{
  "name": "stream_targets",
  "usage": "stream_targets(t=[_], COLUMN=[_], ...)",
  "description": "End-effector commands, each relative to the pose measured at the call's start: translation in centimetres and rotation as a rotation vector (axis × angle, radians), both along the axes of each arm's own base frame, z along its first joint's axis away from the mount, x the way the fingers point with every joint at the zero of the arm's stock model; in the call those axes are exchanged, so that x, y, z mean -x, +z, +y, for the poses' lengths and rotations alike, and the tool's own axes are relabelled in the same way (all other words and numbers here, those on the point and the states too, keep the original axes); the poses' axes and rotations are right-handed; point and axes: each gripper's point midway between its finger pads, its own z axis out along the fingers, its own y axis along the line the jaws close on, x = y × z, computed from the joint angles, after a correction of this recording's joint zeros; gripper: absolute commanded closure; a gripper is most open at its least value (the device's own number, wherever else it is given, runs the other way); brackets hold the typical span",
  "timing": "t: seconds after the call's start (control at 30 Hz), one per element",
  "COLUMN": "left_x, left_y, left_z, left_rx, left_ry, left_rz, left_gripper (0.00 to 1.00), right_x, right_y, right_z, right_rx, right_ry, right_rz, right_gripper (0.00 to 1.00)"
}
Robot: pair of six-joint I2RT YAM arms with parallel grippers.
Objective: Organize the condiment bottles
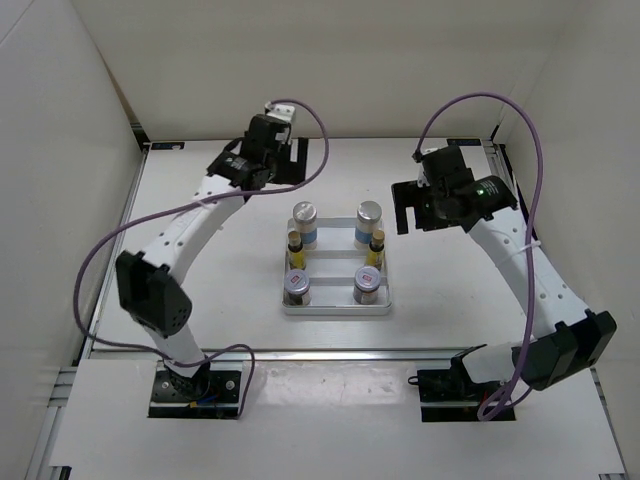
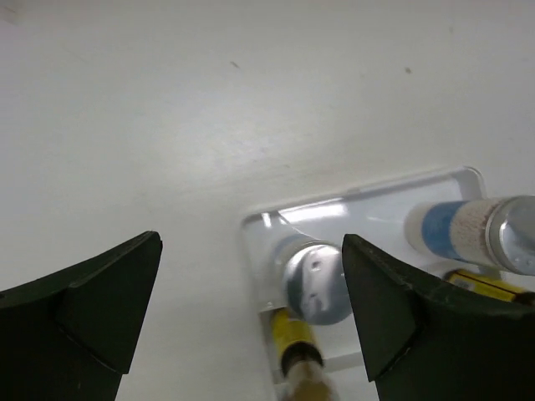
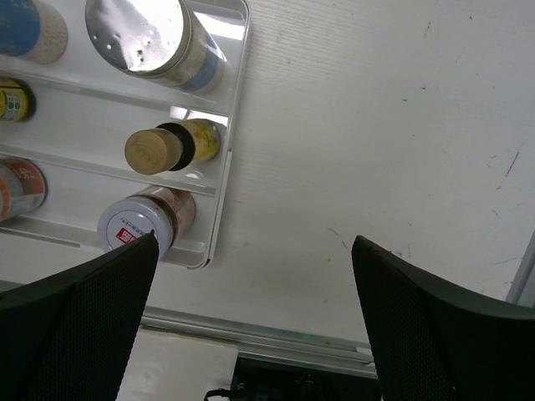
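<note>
Standing straight up in the white tray [image 1: 335, 311], the six condiment bottles [image 1: 366, 284] had the right gripper [image 3: 255, 242] near their right side and the left gripper [image 2: 252, 246] farther back, both with jaws wide and empty.

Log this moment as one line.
condiment bottles: six upright in tray, paired by kind | left gripper: jaws open, empty, beyond tray's far-left corner | right gripper: jaws open, empty, right of tray

All upright, two columns of three: tall white blue-banded bottles [image 1: 304, 222] far, tiny yellow bottles [image 1: 295, 243] middle, silver-lidded jars [image 1: 297, 287] near.
</note>
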Motion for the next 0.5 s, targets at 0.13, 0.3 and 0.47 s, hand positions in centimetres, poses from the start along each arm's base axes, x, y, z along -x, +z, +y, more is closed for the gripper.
stream_targets(t=[0.13,0.3,0.47], left_x=[4.4,9.5,12.4], left_y=[12.9,10.9,4.9], left_z=[14.4,19.2,22.4], left_rx=[-0.154,-0.111,-0.209], left_ry=[0.273,0.394,0.526], left_rz=[-0.368,-0.419,-0.336], left_gripper=[0.00,0.00,0.00], right_x=[-0.4,-0.2,0.4], right_y=[3.2,3.4,3.4], right_z=[-1.5,-1.5,-1.6], right_rx=[-0.005,-0.039,-0.056], right_ry=[-0.103,-0.118,-0.110], right_rz=[-0.081,-0.120,-0.130], right_gripper=[0.00,0.00,0.00])
